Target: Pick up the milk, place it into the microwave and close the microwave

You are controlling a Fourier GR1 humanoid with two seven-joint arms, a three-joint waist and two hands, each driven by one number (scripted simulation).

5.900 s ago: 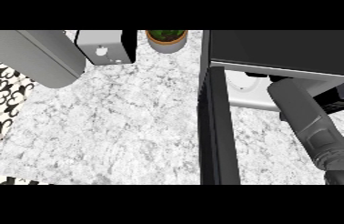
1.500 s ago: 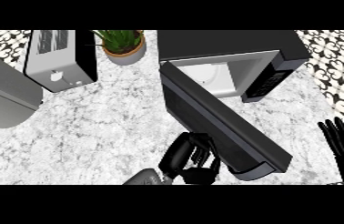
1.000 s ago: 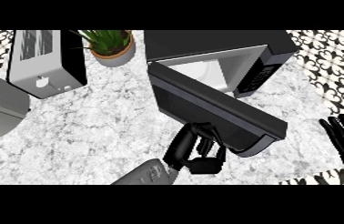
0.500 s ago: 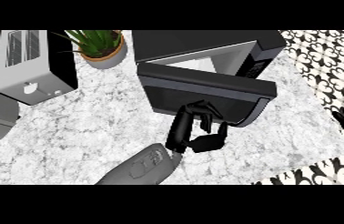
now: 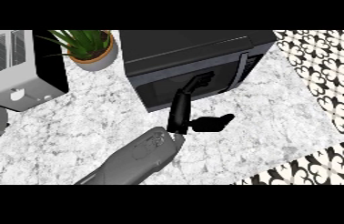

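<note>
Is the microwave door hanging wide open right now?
No. The microwave door sits flush against its front, with the left hand pressing straight fingers against it.

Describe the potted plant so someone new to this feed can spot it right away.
Start at the black microwave at the top centre of the marble counter. Just to its left, at the back, stands the potted plant, between the microwave and the silver toaster. It is the only green thing, spiky leaves in a round grey pot with an orange rim.
</note>
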